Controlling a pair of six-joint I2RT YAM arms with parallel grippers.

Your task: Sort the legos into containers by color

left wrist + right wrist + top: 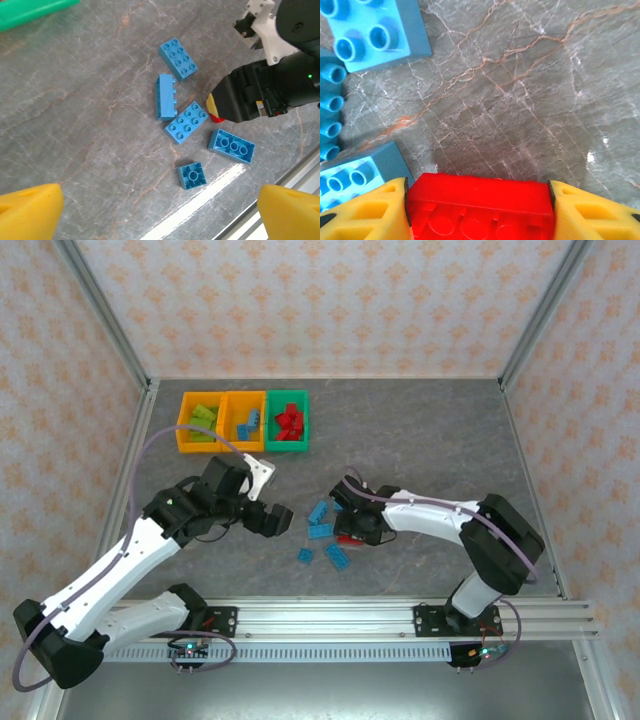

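**Right hand clamps one red brick; five blue bricks lie loose**

Three bins stand touching in a row at 11 o'clock on the worktop (430,440), two orange and one green. The left orange bin (198,448) holds lime bricks (203,420). The middle orange bin (243,447) holds blue bricks (246,425). The green bin (288,447) at the right end holds red bricks (289,423). The bricks inside are too small to count.

Five loose blue bricks (186,121) lie close together near the worktop's middle. Three are long with studs up or sideways, one long brick is hollow side up, and one small square brick sits at 6 o'clock of the group.

The right hand (480,212) is at 3 o'clock of this group, low on the worktop. Its two yellow fingers (365,210) press on either end of a single red brick (480,197), just beside the nearest blue one.

The left hand (160,217) hangs at 9 o'clock of the group, fingers spread wide with nothing between them.
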